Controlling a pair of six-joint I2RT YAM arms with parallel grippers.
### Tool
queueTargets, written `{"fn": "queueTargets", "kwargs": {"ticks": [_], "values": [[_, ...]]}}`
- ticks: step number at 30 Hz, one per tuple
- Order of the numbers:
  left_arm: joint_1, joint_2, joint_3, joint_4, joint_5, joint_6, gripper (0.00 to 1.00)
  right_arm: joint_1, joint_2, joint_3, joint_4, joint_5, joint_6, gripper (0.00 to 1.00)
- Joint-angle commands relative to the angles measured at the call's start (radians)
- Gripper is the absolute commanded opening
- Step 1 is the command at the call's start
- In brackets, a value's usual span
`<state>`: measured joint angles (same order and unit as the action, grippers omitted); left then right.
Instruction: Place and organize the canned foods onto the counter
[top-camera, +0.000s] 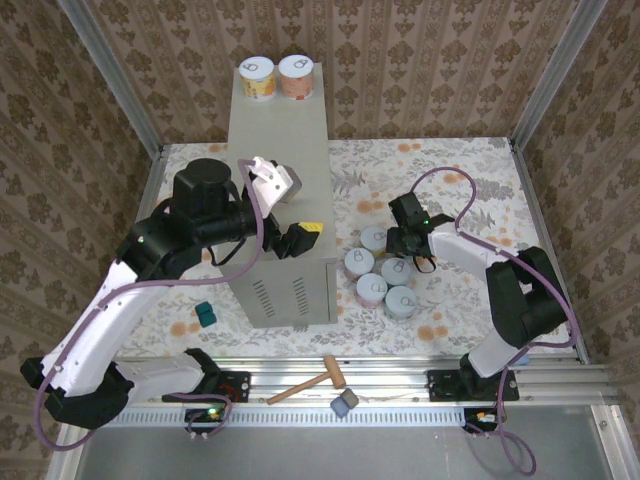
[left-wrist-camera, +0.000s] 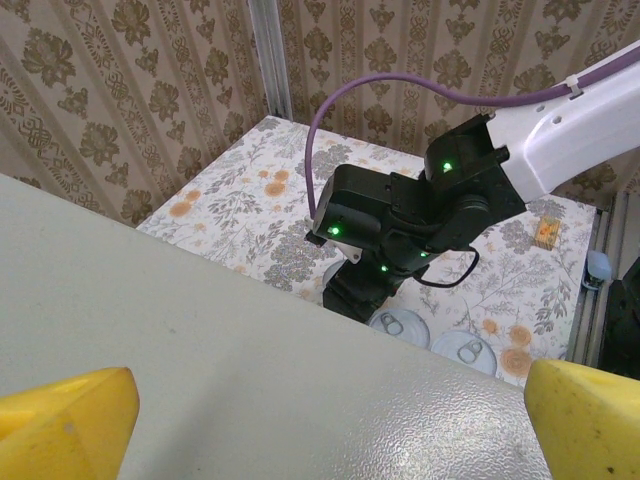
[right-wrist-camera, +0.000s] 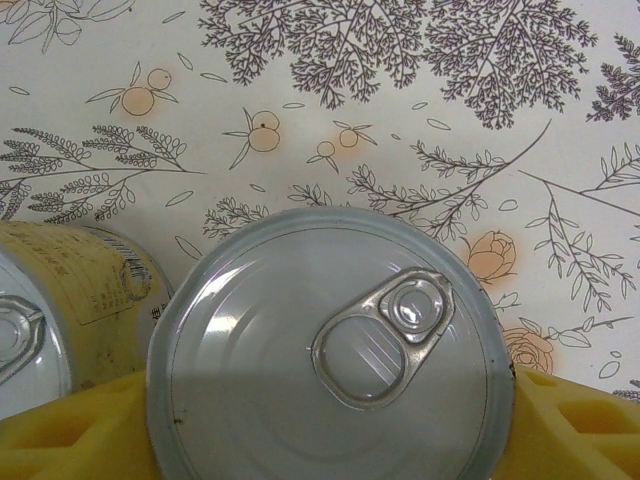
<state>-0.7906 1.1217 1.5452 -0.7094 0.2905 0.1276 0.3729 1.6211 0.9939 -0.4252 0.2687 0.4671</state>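
can (right-wrist-camera: 330, 340) | right pincer (right-wrist-camera: 330, 435) closed against its sides, gripping it | left pincer (left-wrist-camera: 325, 420) wide open above counter (left-wrist-camera: 150, 300)

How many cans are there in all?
8 cans: two at the far end of the counter, five clustered on the floor, and a can in the right pincer. More may hide under that arm.

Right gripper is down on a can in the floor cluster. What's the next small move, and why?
I'd lift it straight up a little. The right gripper has its yellow fingers against both sides of the can, and a yellow-labelled neighbour stands close beside it, so dragging sideways would likely knock that one.
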Motion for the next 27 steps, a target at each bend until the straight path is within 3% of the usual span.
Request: {"fn": "queueTargets", "kwargs": {"ticks": [1,16,27], "values": [[0.003,0.008,0.008,0.015,-0.001,0.014,1.00,-0.006,0.017,0.025,0.001,0.019,-0.021,0.69],[0.007,0.012,0.010,0.019,0.007,0.015,1.00,-0.005,-0.208,0.113,-0.069,-0.020,-0.184,0.66],[0.009,-0.006,0.001,0.019,-0.018,0.023,1.00,-0.006,-0.363,0.349,-0.249,-0.207,-0.302,0.66]]}}
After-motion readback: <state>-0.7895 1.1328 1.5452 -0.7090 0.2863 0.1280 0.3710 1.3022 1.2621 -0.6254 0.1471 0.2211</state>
